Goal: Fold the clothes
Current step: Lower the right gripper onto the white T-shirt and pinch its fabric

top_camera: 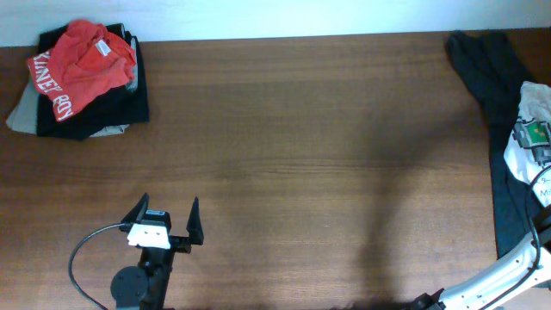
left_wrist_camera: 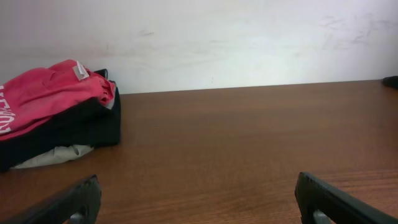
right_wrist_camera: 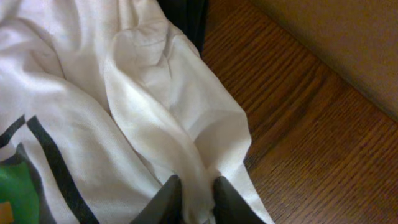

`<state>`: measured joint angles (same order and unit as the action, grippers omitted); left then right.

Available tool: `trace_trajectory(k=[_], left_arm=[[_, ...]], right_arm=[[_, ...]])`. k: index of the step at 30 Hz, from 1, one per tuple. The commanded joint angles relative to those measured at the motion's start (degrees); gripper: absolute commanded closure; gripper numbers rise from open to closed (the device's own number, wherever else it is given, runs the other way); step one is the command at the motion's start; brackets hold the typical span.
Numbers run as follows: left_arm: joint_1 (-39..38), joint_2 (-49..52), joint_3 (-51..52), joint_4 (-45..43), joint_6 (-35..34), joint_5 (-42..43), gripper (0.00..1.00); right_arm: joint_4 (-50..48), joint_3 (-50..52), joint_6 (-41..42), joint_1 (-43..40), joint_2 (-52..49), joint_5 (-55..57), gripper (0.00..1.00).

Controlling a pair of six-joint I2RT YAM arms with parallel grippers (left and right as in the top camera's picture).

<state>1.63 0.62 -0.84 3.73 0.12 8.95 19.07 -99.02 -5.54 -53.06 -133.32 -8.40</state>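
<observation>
The white T-shirt (top_camera: 527, 129) lies crumpled at the far right edge of the table, its green graphic facing up. In the right wrist view its white cloth (right_wrist_camera: 143, 118) fills the left side, with dark lettering and green at the lower left. My right gripper (right_wrist_camera: 198, 190) is closing on a fold of the white T-shirt near its edge. In the overhead view only the right arm shows at the lower right; its fingers are out of view. My left gripper (top_camera: 168, 213) is open and empty, well above the table at the front left; its fingers (left_wrist_camera: 199, 202) frame bare wood.
A stack of clothes with a red shirt (top_camera: 79, 62) on top sits at the back left, also in the left wrist view (left_wrist_camera: 50, 99). A long dark garment (top_camera: 492, 95) lies along the right side under the T-shirt. The wooden table (top_camera: 301, 155) spreads between them.
</observation>
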Motion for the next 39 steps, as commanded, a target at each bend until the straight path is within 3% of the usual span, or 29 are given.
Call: trace_trajectory(k=[1, 10, 12, 29, 35, 39], left_arm=[[0.02, -0.28, 0.33, 0.13, -0.57, -0.22, 0.00], [0.02, -0.28, 0.33, 0.13, -0.55, -0.22, 0.00], [0.02, -0.28, 0.35, 0.11, -0.55, -0.22, 0.01], [0.02, -0.28, 0.33, 0.13, -0.55, -0.22, 0.00], [0.02, -0.26, 0.35, 0.13, -0.55, -0.22, 0.01], [0.02, -0.26, 0.33, 0.13, -0.57, -0.22, 0.00]], right_arm=[[0.02, -1.29, -0.20, 0.17, 0.59, 1.62, 0.81], [0.04, -1.31, 0.00, 0.17, 0.83, 1.60, 0.86], [0.24, -1.33, 0.02, 0.17, 1.60, 1.60, 0.96], [6.12, -1.40, 6.56, 0.24, 13.64, 0.94, 0.96], [6.86, -1.40, 13.97, 3.65, 20.04, -17.46, 0.96], [6.69, -1.40, 18.38, 11.54, 24.33, -24.48, 0.96]])
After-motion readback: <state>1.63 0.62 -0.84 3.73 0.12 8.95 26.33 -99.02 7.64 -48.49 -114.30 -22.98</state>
